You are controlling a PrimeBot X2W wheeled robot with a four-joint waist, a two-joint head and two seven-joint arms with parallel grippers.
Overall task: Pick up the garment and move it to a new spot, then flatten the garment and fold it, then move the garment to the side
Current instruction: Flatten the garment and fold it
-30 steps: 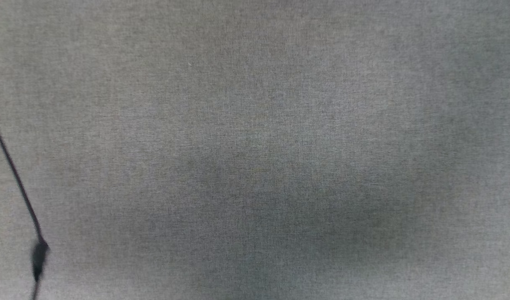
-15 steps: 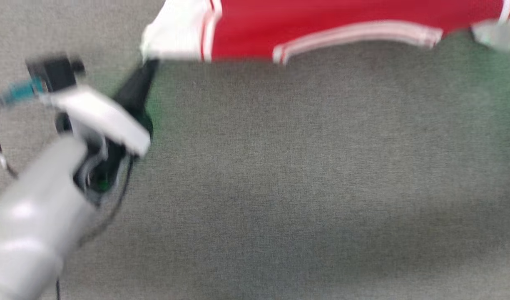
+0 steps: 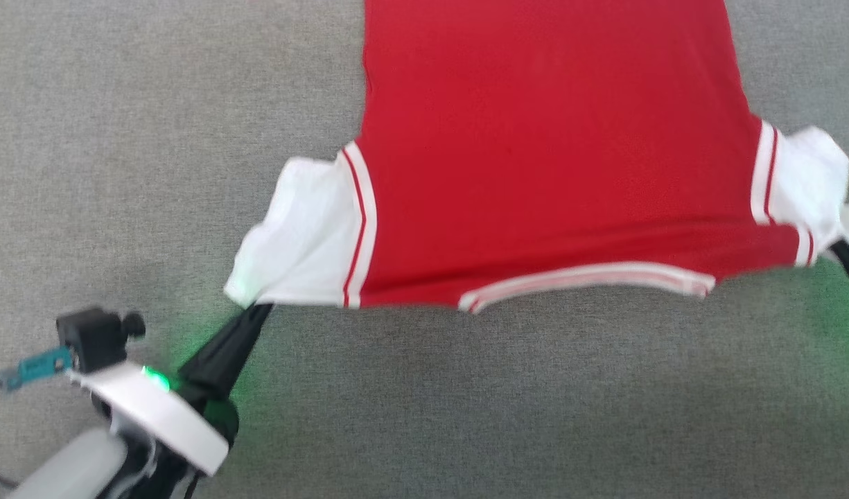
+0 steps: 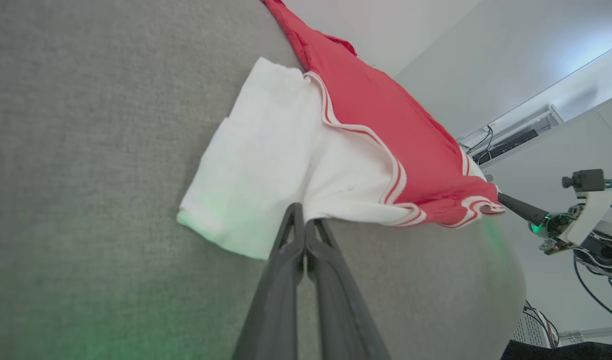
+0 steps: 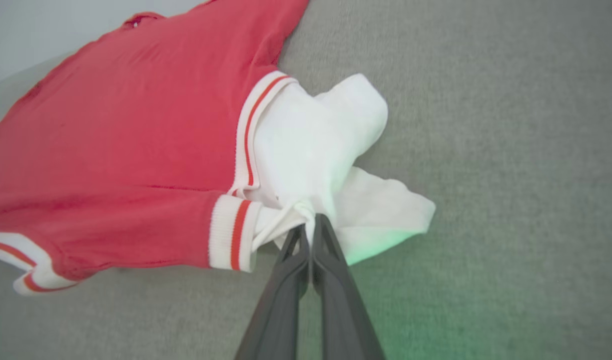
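Jaws clenched: left gripper (image 3: 260, 309) pinches 1 white sleeve of the garment (image 3: 549, 159), right gripper (image 5: 310, 220) the other. It lies stretched across the grey surface (image 3: 466, 416), collar toward the near edge. Likely flattening; next, lower evenly and release.

Shirt (image 3: 549, 152): lower body cut off by head view's top edge; side facing down hidden. Right end effector (image 3: 845, 253): mostly cut off by right edge, tips buried in shirt's cloth. Left end effector (image 3: 256, 315): tips hidden under shirt's corner; left arm (image 3: 71, 464) cut by bottom edge.
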